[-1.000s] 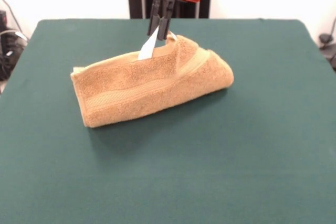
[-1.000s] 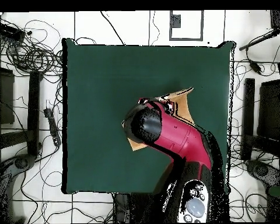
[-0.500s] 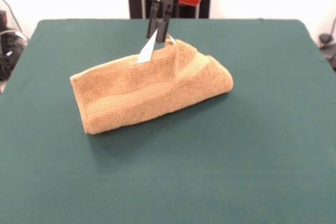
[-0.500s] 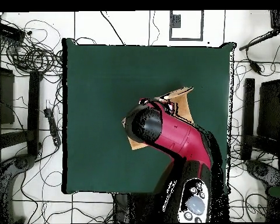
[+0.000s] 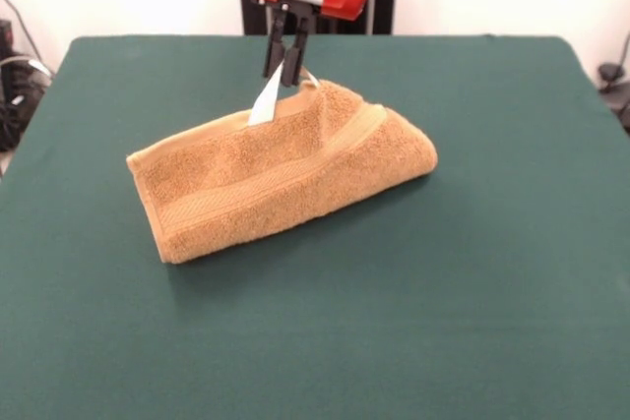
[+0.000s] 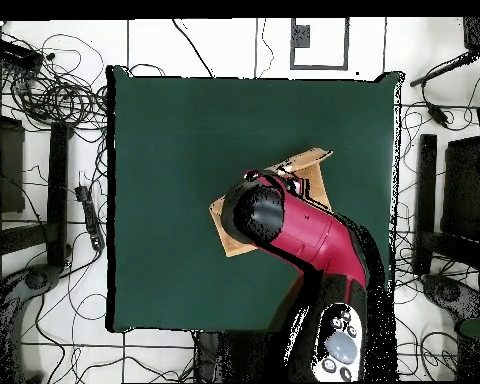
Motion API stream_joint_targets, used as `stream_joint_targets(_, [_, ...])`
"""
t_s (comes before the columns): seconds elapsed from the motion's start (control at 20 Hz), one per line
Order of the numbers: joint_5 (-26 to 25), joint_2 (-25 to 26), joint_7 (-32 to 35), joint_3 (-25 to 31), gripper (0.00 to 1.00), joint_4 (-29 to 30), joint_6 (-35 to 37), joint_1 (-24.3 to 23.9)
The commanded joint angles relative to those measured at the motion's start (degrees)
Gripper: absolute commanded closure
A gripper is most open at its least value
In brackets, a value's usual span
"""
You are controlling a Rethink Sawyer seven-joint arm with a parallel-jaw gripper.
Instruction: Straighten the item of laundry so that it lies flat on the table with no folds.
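Front view | gripper (image 5: 284,74) pinching white tag on towel (image 5: 281,170) far edge, folded

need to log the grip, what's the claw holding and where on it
The claw is shut on the towel's white tag, at the raised top edge.

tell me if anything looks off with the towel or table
The towel isn't flat: it's folded over itself, and the gripper pinches the white tag on its far edge, pulling that part up into a peak. The table shows nothing spilled or damaged.
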Motion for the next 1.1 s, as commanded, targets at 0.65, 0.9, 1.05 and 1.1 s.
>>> stream_joint_targets(0.65, [2.29, 1.41, 13.37, 5.76, 1.0, 0.38, -0.33, -0.21])
stream_joint_targets(0.9, [2.99, 1.66, 13.51, 6.41, 1.0, -0.87, 0.67, -0.27])
stream_joint_targets(1.05, [3.92, 1.71, 14.31, 7.44, 1.0, -0.91, -0.24, -0.12])
stream_joint_targets(1.1, [4.08, 1.92, 14.23, 7.76, 1.0, -1.25, -0.09, -0.01])
